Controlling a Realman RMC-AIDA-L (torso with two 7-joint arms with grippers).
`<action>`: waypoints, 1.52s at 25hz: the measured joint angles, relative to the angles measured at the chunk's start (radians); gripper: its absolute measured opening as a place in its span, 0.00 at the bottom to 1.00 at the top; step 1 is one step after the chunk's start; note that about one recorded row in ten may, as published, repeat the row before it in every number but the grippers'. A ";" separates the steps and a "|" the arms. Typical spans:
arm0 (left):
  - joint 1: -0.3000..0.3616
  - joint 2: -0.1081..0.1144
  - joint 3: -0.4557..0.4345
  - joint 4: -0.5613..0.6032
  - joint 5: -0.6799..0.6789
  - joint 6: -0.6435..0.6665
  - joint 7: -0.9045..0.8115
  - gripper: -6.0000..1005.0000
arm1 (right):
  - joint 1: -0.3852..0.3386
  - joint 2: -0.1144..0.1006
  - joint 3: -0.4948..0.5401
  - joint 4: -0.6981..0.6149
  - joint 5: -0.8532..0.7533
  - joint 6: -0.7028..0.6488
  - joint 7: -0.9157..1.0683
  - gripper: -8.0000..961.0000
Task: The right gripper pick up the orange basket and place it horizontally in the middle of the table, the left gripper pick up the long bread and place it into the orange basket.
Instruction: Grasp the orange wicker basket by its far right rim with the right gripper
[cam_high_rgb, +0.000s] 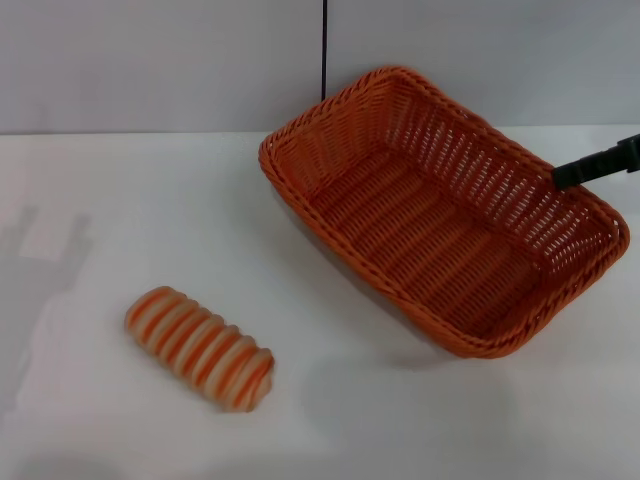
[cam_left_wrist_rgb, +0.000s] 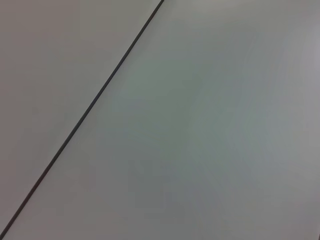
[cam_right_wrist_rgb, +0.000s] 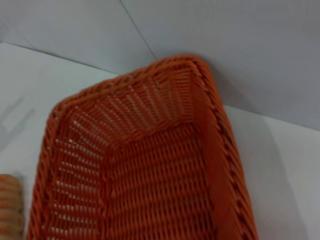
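The orange basket (cam_high_rgb: 340, 140) sits diagonally at the right half of the white table (cam_high_rgb: 120, 220), tilted, with a shadow under its near side. My right gripper (cam_high_rgb: 575, 172) shows only as a black finger reaching over the basket's right rim from the right edge, not yet clamped on it. The right wrist view looks down into the orange basket (cam_right_wrist_rgb: 150, 100) from close up. The long bread (cam_high_rgb: 200, 348), striped orange and cream, lies on the table at the front left, apart from the basket; its end shows as the long bread (cam_right_wrist_rgb: 10, 205) in the right wrist view. My left gripper is out of view.
A grey wall (cam_high_rgb: 150, 60) with a dark vertical seam (cam_high_rgb: 324, 50) stands behind the table. The left wrist view shows only a plain grey surface crossed by a dark seam (cam_left_wrist_rgb: 85, 112). Bare tabletop lies between bread and basket.
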 joint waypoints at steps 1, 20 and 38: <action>0.000 0.000 0.000 0.000 0.000 0.000 0.000 0.79 | 0.000 0.000 -0.004 0.006 -0.003 -0.008 0.000 0.71; 0.004 0.000 0.000 -0.003 0.000 -0.006 -0.006 0.79 | -0.007 0.036 -0.019 0.095 -0.029 -0.094 -0.083 0.62; -0.002 0.000 0.011 0.002 0.000 -0.005 -0.014 0.79 | -0.058 0.044 0.014 0.003 0.072 -0.073 -0.125 0.17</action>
